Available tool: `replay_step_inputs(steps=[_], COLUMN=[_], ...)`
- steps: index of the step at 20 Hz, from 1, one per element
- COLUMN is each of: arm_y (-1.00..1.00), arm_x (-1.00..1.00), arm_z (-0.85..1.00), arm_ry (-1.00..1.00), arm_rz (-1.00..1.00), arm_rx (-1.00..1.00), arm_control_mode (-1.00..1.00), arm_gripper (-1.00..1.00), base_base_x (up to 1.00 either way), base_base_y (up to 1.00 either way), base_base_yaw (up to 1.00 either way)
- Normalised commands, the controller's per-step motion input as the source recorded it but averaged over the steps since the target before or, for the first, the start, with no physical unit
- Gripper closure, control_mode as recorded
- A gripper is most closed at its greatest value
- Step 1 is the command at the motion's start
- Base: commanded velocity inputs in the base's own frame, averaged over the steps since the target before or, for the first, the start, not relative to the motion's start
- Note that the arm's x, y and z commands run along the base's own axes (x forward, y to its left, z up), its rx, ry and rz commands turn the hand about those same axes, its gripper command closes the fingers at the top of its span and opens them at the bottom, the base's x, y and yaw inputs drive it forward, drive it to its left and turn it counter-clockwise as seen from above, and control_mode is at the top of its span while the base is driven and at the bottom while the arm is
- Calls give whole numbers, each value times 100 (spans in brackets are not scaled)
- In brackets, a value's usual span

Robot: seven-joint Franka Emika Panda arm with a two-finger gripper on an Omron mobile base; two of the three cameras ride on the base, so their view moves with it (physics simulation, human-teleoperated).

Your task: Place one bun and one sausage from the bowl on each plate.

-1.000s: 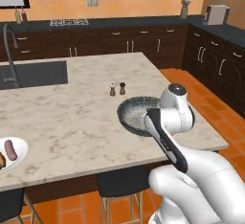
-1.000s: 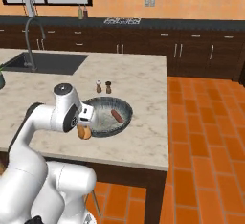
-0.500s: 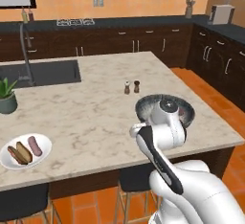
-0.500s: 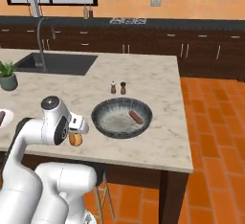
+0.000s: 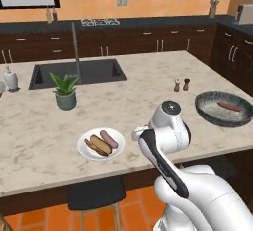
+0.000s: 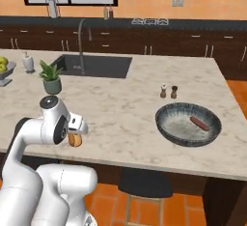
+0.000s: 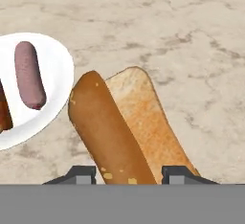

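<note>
My gripper point(image 7: 127, 173) is shut on a golden-tan bun point(image 7: 124, 132), which hangs above the marble counter just right of the white plate point(image 7: 56, 70). That plate point(image 5: 114, 151) holds a pale pink sausage point(image 7: 29, 74) and another bun point(image 5: 97, 145). From the right base view the held bun point(image 6: 75, 139) shows under the hand near the counter's front edge. The dark grey-blue bowl point(image 6: 170, 128) sits far to the right with a dark red-brown sausage point(image 6: 198, 123) in it. The wooden plate is out of view.
A potted plant point(image 5: 65, 91) stands behind the white plate, with the sink point(image 5: 76, 72) and faucet beyond it. Salt and pepper shakers point(image 6: 168, 91) sit behind the bowl. A fruit bowl point(image 6: 5, 68) is at the far left. A stool point(image 6: 144, 184) stands under the counter.
The base has driven left along the island, so the bowl has slid to the right of both views and the white plate has come near. The gripper still holds the bun.
</note>
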Motion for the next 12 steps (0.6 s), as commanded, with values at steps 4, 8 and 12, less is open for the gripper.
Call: replay_step_inputs(steps=[4, 8, 12], arm_y=[0, 0, 0], arm_x=[0, 0, 0], arm_z=[0, 0, 0], arm_ry=[0, 0, 0], arm_rz=[0, 0, 0], arm_rx=[0, 0, 0], arm_control_mode=[100, 100, 100], arm_gripper=[100, 100, 100], base_base_x=[-15, -16, -9], base_base_y=[100, 100, 100], base_base_yaw=[0, 0, 0])
